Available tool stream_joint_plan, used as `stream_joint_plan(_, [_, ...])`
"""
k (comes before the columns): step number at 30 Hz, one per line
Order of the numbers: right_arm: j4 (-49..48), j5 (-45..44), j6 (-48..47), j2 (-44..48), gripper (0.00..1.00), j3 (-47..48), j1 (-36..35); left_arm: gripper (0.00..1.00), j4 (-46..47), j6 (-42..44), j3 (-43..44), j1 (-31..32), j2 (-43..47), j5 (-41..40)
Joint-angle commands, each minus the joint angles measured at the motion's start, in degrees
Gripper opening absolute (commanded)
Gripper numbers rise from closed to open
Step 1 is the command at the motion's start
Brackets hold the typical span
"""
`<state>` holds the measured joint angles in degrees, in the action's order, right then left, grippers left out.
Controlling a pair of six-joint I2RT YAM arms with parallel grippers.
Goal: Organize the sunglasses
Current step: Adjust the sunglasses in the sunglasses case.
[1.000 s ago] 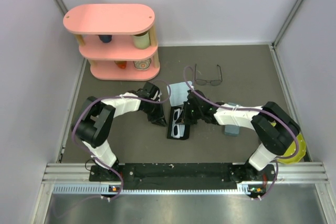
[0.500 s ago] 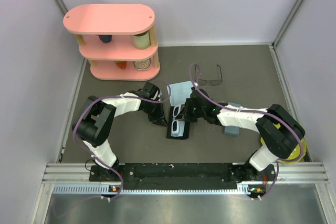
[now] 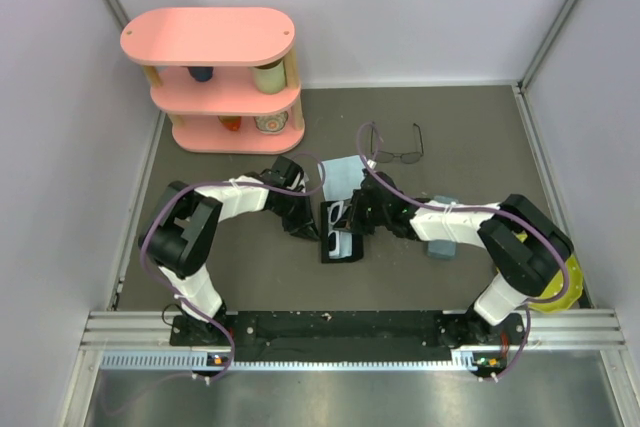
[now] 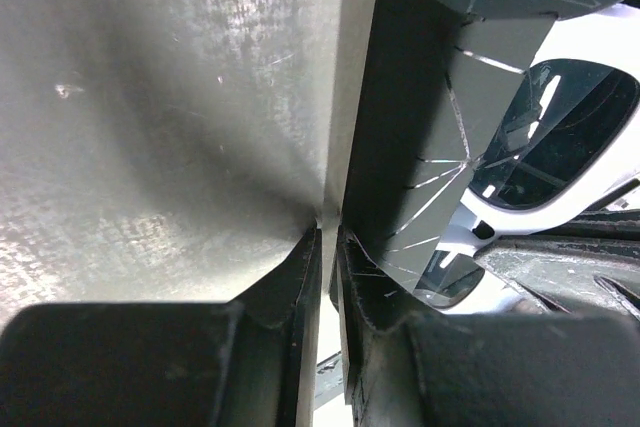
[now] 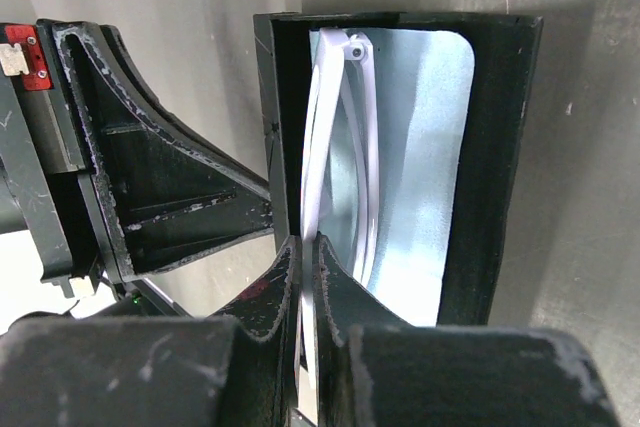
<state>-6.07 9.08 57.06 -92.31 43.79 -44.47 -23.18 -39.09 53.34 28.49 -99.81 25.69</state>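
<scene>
The right claw [image 5: 306, 243] is pinched shut on a thin temple of the white pair [image 5: 355, 49], which stands on edge inside the open black case [image 5: 500, 147] at mid-worktop [image 3: 470, 137]. On the case's left, the left claw [image 4: 328, 247] is nearly closed and appears to nip the case's thin left wall to steady it. Farther off, a blue cloth [image 3: 342, 175] lies just beyond the case. The wire pair [image 3: 397, 152] lies loose, well beyond that.

The risks I see:
- The white pair sits tilted rather than flat, so letting go carelessly could leave it jammed or tip it out.
- Pulling back while the temple is clamped would drag it out.
- The left hold is slight, so a sideways nudge could slip the case free and slide it.
</scene>
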Motion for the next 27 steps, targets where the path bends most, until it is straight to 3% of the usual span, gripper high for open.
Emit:
stream_joint_plan(1, [-4.21,1.55,-1.86,-0.76,0.00,-0.11,-0.18,0.16,1.38,0.24,0.01,0.07,-1.88,-0.29])
stream_joint_plan(12, [-6.85,7.79,-6.17,-6.03,0.00,1.91,-0.27,0.16,1.73,0.60,1.15,0.07,-2.41,-0.91])
stream_joint_plan(17, [-0.73,3.77,-7.74,-5.17,0.01,2.35,-0.71,0.16,1.56,0.68,1.24,0.07,-2.23,-1.61])
stream_joint_plan(18, [1.21,2.45,-8.01,-4.55,0.14,3.31,-0.79,0.16,1.38,0.68,1.15,0.07,-2.14,-1.87])
stream_joint_plan(20, [4.20,-0.62,-9.24,-2.27,0.23,5.06,-1.06,0.17,1.21,0.86,0.98,0.07,-1.70,-2.49])
stream_joint_plan(21, [5.87,-1.34,-9.51,-1.47,0.34,5.51,-1.15,0.17,1.12,0.95,0.97,0.07,-1.79,-2.66])
stream_joint_plan(27, [13.09,-5.48,-10.56,4.14,0.49,9.91,-1.24,0.19,0.77,1.12,0.97,0.07,-1.26,-3.19])
